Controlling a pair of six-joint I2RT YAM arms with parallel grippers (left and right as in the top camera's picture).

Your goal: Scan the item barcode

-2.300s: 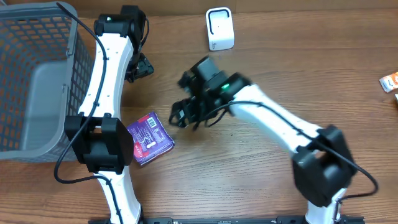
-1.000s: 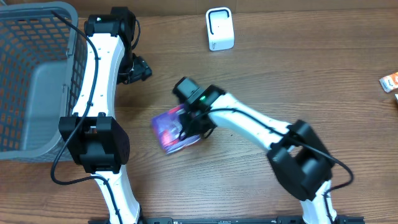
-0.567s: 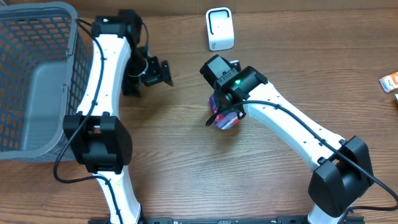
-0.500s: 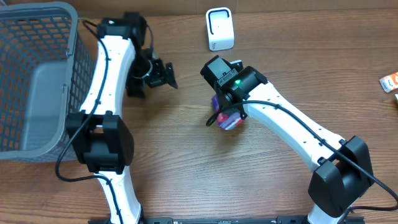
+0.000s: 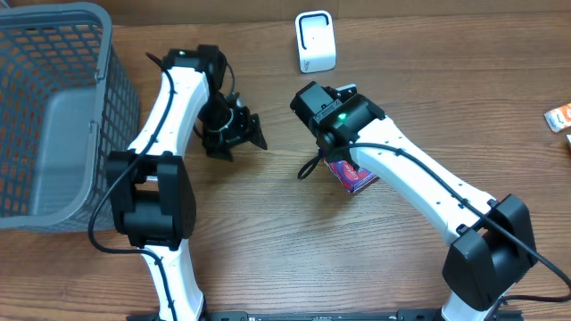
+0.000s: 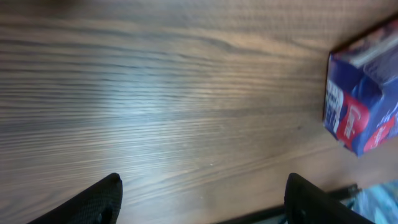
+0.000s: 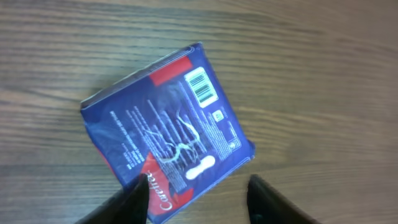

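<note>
Right wrist view is showing you the flat blue film-wrapped packet (image 7: 168, 130) lying barcode-up on the wooden table (image 7: 323, 74). The right gripper (image 7: 198, 190) and left gripper (image 6: 204, 183) are gaping, holding nothing. It's looking light, soft and slippery, so try pinching opposite edges.

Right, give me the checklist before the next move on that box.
1. Box flat on table: ok.
2. Barcode showing, face up: ok.
3. Right fingers apart, not clamping box: ok.
4. Left fingers open, empty: ok.
5. Box at scanner: not ok, they stand apart.
6. Scanner's reading side towards box: cannot tell.
</note>
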